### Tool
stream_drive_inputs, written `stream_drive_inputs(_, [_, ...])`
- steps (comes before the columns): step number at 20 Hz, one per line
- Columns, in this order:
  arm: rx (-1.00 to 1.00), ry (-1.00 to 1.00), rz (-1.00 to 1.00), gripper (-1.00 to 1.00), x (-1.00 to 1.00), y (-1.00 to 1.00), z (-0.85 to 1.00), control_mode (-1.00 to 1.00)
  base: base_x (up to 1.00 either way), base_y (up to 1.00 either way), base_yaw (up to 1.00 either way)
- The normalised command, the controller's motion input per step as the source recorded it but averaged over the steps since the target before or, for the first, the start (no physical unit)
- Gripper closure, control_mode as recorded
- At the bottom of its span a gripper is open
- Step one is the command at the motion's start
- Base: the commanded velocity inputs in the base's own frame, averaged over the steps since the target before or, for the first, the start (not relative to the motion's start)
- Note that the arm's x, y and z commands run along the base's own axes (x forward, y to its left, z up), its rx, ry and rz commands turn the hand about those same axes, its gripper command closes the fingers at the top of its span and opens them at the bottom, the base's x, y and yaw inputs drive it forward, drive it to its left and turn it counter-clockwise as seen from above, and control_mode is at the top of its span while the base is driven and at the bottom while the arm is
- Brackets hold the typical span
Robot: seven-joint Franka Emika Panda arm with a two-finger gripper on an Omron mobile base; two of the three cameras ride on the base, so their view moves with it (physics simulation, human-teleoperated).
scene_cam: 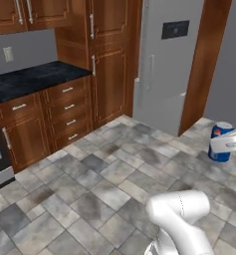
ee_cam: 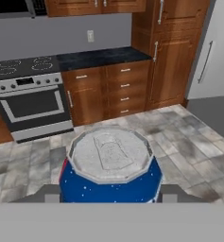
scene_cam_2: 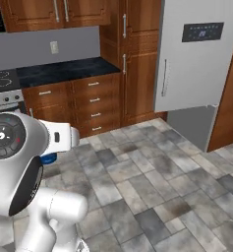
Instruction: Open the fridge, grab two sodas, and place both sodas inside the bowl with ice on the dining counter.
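The small blue soda can (ee_cam: 109, 182) with its silver top sits between my two dark fingertips (ee_cam: 174, 193), and my gripper (ee_cam: 110, 194) is shut on it, held above the tiled floor. The can (scene_cam: 219, 141) also appears at the right edge of the left base view, partly behind my white hand. A sliver of the blue can (scene_cam_2: 49, 158) peeks out under my arm. The silver-grey fridge (scene_cam: 162, 64) with its dark panel (scene_cam_2: 202, 31) stands ahead; none of its white interior shows. The black cola bottle, the bowl and the dining counter are out of view.
Brown wooden drawers (scene_cam: 67, 112) under a black counter (scene_cam: 30, 79) run along the left wall. A tall wooden cabinet (scene_cam_2: 137, 64) stands beside the fridge. A stove with an oven (ee_cam: 30, 101) sits further left. Grey floor tiles (scene_cam_2: 152, 187) spread out in front.
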Motion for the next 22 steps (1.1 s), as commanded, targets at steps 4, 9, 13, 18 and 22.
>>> stream_drive_inputs(4, [0.00, 0.00, 0.00, 1.00, 0.00, 0.00, 0.00, 1.00, -1.00, 0.16, 0.03])
stream_drive_inputs(9, [0.00, 0.00, 0.00, 1.00, 0.00, 0.00, 0.00, 1.00, -1.00, 0.32, 0.01])
stream_drive_inputs(13, [0.00, 0.00, 0.00, 1.00, 0.00, 0.00, 0.00, 1.00, -1.00, 0.40, 0.00])
stream_drive_inputs(18, [0.00, 0.00, 0.00, 1.00, 0.00, 0.00, 0.00, 1.00, -1.00, 0.43, 0.00])
stream_drive_inputs(22, [0.00, 0.00, 0.00, 1.00, 0.00, 0.00, 0.00, 1.00, -1.00, 0.46, 0.00])
